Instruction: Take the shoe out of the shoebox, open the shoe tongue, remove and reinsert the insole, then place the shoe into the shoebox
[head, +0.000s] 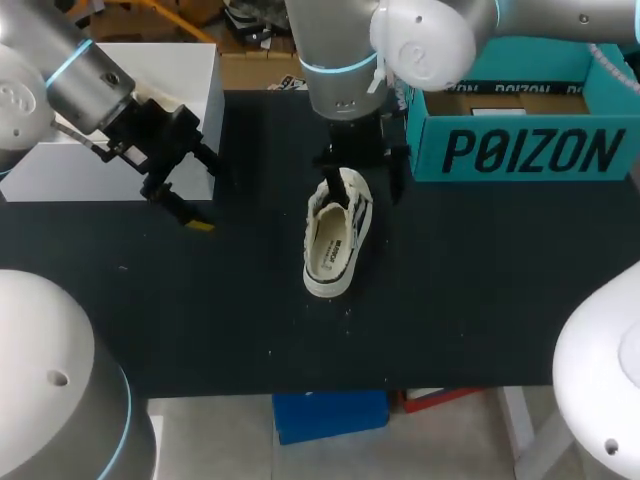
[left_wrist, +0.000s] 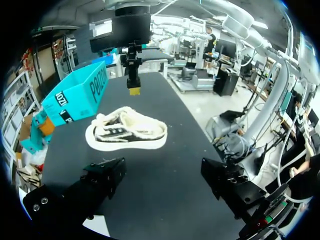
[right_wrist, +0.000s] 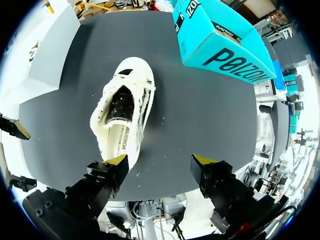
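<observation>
A cream shoe with black stripes (head: 335, 235) lies upright on the black table (head: 480, 300), its mouth open and the printed insole showing. My right gripper (head: 360, 170) hangs over the shoe's far end. In the right wrist view its yellow-tipped fingers (right_wrist: 116, 160) stand apart, open, with the shoe (right_wrist: 125, 115) ahead of them and nothing between them. My left gripper (head: 195, 190) is open off to the shoe's left, beside the white box. From the left wrist, the shoe (left_wrist: 127, 131) lies ahead of my left gripper (left_wrist: 165, 177). The teal shoebox (head: 520, 140) stands at the back right.
A white box (head: 120, 120) sits at the back left of the table, just behind my left gripper. The teal shoebox (left_wrist: 77, 95) stands open-topped close to the shoe's right side. Bare black table lies in front of the shoe up to the near edge.
</observation>
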